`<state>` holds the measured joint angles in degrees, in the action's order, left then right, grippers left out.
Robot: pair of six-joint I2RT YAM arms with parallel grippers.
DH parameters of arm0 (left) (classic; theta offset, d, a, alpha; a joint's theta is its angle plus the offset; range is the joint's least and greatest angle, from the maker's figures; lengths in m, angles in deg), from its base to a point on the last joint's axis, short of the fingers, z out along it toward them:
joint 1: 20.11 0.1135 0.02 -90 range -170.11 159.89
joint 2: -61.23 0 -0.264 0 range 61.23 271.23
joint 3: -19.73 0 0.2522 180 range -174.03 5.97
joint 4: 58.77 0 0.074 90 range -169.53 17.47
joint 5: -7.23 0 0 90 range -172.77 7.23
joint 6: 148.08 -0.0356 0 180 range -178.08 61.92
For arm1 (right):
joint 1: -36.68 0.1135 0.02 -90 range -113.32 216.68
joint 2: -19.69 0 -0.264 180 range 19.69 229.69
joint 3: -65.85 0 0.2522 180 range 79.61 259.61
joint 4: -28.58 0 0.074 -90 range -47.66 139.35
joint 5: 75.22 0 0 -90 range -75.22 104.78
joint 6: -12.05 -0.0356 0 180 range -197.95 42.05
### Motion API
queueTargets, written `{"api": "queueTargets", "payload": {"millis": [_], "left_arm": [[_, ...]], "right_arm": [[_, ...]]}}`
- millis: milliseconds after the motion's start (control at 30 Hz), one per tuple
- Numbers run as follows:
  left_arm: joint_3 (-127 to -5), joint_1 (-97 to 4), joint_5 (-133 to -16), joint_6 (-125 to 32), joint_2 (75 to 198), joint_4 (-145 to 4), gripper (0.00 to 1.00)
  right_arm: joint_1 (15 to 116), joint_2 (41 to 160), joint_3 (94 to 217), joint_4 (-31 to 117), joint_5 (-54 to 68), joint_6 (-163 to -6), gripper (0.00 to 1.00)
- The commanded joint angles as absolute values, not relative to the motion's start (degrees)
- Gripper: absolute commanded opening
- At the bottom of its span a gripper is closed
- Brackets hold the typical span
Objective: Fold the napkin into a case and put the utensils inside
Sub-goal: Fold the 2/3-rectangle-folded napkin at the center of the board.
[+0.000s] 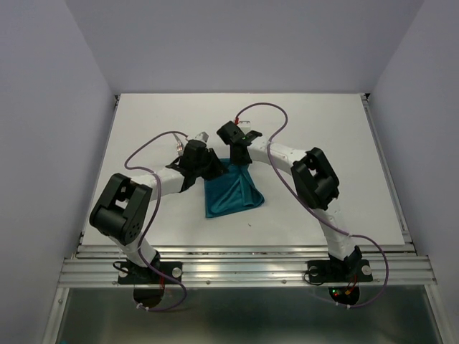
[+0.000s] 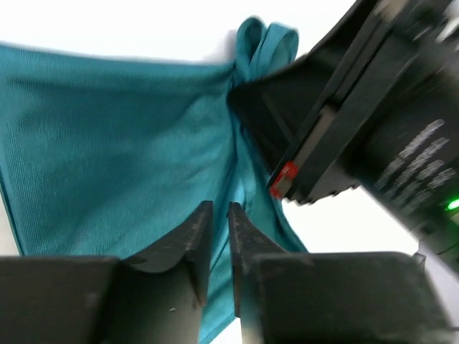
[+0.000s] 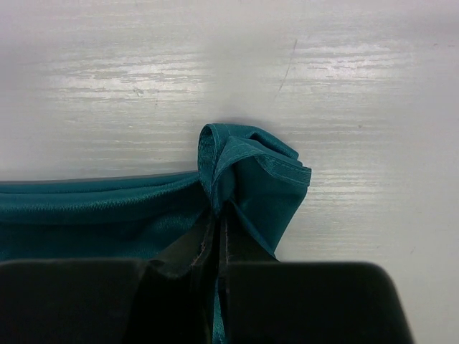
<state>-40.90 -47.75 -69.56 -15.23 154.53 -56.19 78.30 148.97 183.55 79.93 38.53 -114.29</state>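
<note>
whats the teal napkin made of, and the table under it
The napkin: soft fabric, likely fine knit or microfiber; faint ribbing, slight sheen, limp folds, stitched hem. The table: hard white board, perhaps laminate; smooth, semi-gloss, streaky reflections.

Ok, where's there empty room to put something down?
The far table strip beyond the napkin is bare, and so is the right side past the right arm. The middle is crowded: left tool is above the cloth and right tool pinches it there.
</note>
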Motion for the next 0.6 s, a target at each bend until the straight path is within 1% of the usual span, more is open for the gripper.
{"api": "queueTargets", "payload": {"millis": [0,33,200,367,467,500,533,567], "left_arm": [[-37.02,-48.41,-67.13,-13.26,152.03,-52.59,0.28],[-36.05,-48.50,-66.78,-12.74,151.59,-51.10,0.29],[-31.13,-50.43,-66.86,-9.93,148.51,-46.87,0.30],[-29.80,-54.04,-69.32,-8.25,146.58,-44.50,0.30],[-29.89,-54.83,-70.20,-7.90,146.40,-43.97,0.31],[-30.06,-55.00,-70.55,-7.90,146.57,-43.96,0.32],[-30.06,-55.18,-70.64,-7.81,146.57,-43.96,0.36],[-30.32,-55.62,-70.90,-7.72,146.66,-43.96,0.44]], "right_arm": [[78.16,151.88,185.43,81.46,38.16,-115.48,0.02],[78.16,152.06,185.52,81.54,37.81,-115.48,0.02],[78.16,153.90,188.24,82.86,37.63,-115.48,0.02],[78.16,158.99,194.64,87.16,40.70,-116.27,0.01],[78.16,161.11,196.24,88.57,42.64,-116.71,0.01],[78.16,161.46,196.77,88.66,42.73,-116.88,0.01],[78.16,161.81,197.12,88.92,42.73,-116.89,0.01],[78.16,162.34,197.38,89.01,42.55,-117.06,0.01]]}}
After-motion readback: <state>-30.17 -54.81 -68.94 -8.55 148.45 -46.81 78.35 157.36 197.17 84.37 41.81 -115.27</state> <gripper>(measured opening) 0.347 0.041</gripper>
